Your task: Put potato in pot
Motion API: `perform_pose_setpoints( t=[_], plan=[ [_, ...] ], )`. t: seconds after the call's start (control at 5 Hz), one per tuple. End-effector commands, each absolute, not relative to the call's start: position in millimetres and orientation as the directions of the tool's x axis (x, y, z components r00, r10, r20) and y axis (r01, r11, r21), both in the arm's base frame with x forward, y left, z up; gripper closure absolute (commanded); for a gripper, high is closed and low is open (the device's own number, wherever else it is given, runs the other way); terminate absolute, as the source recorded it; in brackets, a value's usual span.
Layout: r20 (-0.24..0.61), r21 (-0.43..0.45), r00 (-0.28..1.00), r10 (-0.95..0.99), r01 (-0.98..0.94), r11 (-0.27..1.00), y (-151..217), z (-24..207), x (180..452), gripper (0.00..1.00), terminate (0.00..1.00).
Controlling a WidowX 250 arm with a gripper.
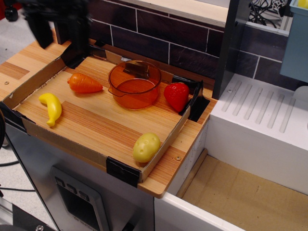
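The gripper (61, 33) hangs blurred at the upper left, cut off by the frame's top edge; its two dark fingers stand apart, holding nothing. The potato (146, 147) lies in the near right corner of the cardboard-walled tray (96, 122), against the right wall, its long axis tilted toward the upper right. The orange pot (134, 84) sits well apart at the tray's back, between the carrot (84, 83) and strawberry (177, 96). A banana (52, 107) lies left.

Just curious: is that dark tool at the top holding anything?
Nothing. The tool hangs empty at the back left; the potato lies untouched in the tray's front corner.
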State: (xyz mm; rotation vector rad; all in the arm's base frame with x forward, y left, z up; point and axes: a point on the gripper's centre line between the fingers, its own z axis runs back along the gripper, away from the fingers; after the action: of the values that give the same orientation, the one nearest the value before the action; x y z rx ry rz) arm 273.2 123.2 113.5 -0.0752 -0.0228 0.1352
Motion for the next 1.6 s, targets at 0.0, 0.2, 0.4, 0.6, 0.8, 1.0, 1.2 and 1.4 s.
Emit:
perform_pose_setpoints(
  t=[0.0,0.2,0.4,0.6,0.8,1.0,1.2,1.4],
  plan=[
    [0.086,-0.07,0.996,0.008,-0.002,0.998,82,119,268,0.0,0.0],
    [0.084,-0.074,0.996,0.027,-0.021,0.997,64,104,268,0.0,0.0],
    [0.068,-0.091,0.995,0.066,-0.06,0.994,46,85,266,0.0,0.0],
    [0.053,-0.1,0.998,0.039,-0.033,0.994,38,70,263,0.0,0.0],
    [0.047,-0.093,0.999,-0.005,0.009,0.996,28,51,253,0.0,0.0],
    [0.016,-0.088,1.0,-0.017,0.018,0.996,20,36,244,0.0,0.0],
    [0.023,-0.1,0.999,-0.032,0.034,0.994,10,29,237,0.0,0.0],
    [0.033,-0.104,0.999,-0.033,0.036,0.994,6,25,234,0.0,0.0]
  ],
)
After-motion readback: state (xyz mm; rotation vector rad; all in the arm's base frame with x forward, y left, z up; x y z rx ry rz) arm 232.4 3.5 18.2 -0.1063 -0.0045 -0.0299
